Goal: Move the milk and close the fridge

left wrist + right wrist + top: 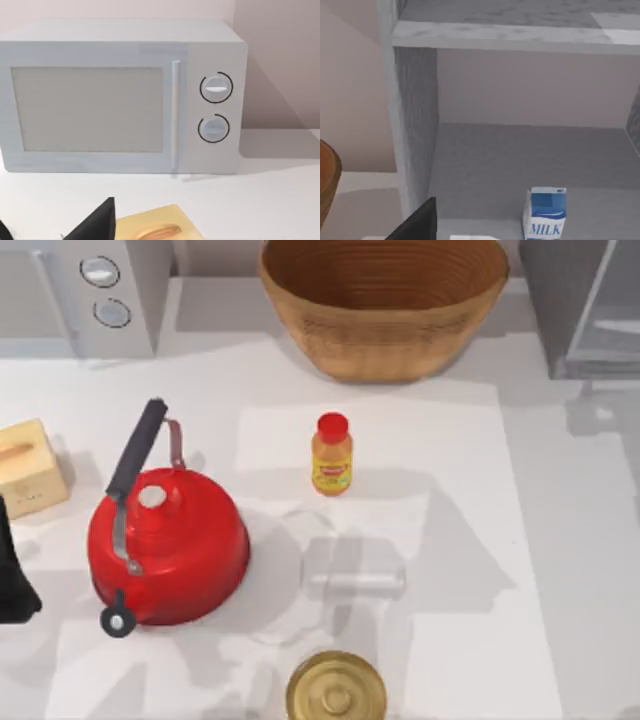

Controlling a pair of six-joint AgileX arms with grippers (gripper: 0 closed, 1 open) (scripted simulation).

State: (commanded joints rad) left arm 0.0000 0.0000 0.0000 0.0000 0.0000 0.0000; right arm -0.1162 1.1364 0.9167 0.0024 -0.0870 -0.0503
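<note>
White tabletop runs under everything we see, with a pale wall behind the appliances. Our right gripper (415, 220) shows as one dark fingertip at the edge of its wrist view, facing the open fridge (415, 125), and we cannot tell whether its fingers are spread or pressed together. Past that fingertip, the milk (544, 213) stands upright on the grey floor of the fridge compartment, apart from the fingertip and clear of the side wall, with a shelf overhead. Nothing grips the carton. From above, the fridge (580, 305) sits at the table's far right corner, its paler door panel swung out.

Our left gripper (15, 580) rests at the table's left edge, well apart from the fridge; one dark finger (97, 222) shows in its wrist view, and again we cannot tell how the fingers stand. Just beyond that finger lies a yellow wooden block (157, 227), and behind the block stands a light grey microwave (120, 97) with two round knobs, in the corner opposite the fridge.

Between microwave and fridge a woven basket (385, 305) sits along the back. Nearer us than the basket, an orange bottle (332, 455) with a red cap stands upright mid-table. A red kettle (165, 540) with a black handle sits farther from the fridge than the bottle, and a round brass lid (336, 690) lies at the near edge.
</note>
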